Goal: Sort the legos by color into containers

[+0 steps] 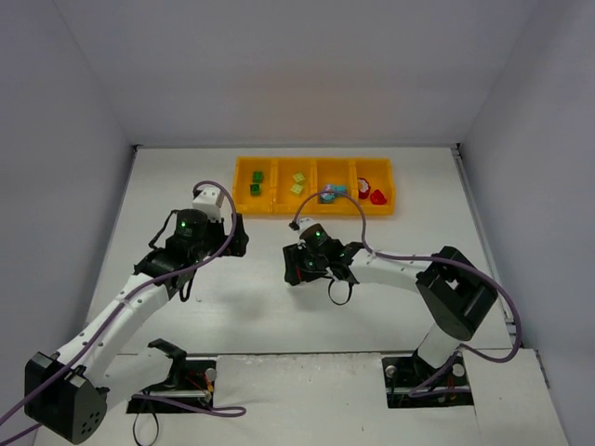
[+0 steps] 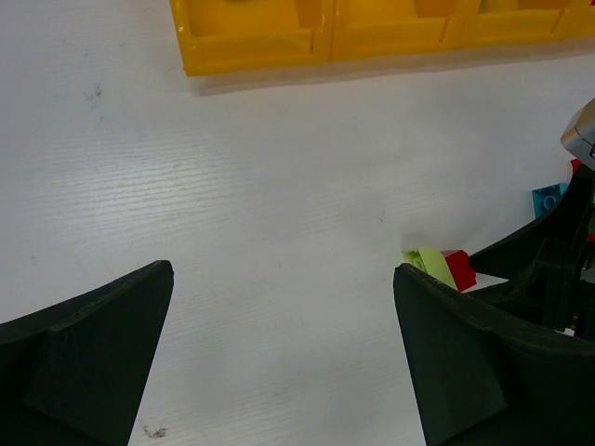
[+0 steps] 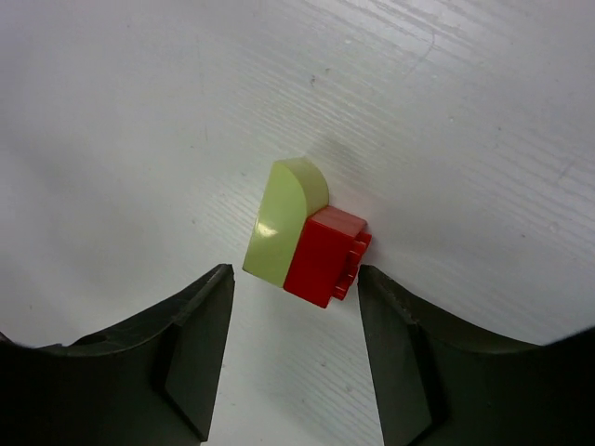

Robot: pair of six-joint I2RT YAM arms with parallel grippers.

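Observation:
A lime rounded lego (image 3: 284, 223) stuck to a red lego (image 3: 323, 256) lies on the white table. My right gripper (image 3: 296, 274) hangs over the pair, open; its near end sits between the fingertips with a gap on the left. The pair shows in the left wrist view too, lime (image 2: 429, 263) beside red (image 2: 459, 268), with a teal lego (image 2: 548, 198) behind. My left gripper (image 2: 284, 268) is open wide over bare table. The containers (image 1: 279, 212) form an orange-yellow tray holding dark green (image 1: 257, 182), lime (image 1: 298, 183), teal (image 1: 333, 193) and red (image 1: 372, 193) legos. In the top view my right gripper (image 1: 311, 269) covers the joined pair.
The tray's near wall (image 2: 251, 56) runs along the top of the left wrist view. The right arm's black body (image 2: 548, 269) reaches in at that view's right edge, close to my left gripper (image 1: 234, 238). Grey walls enclose the table on three sides.

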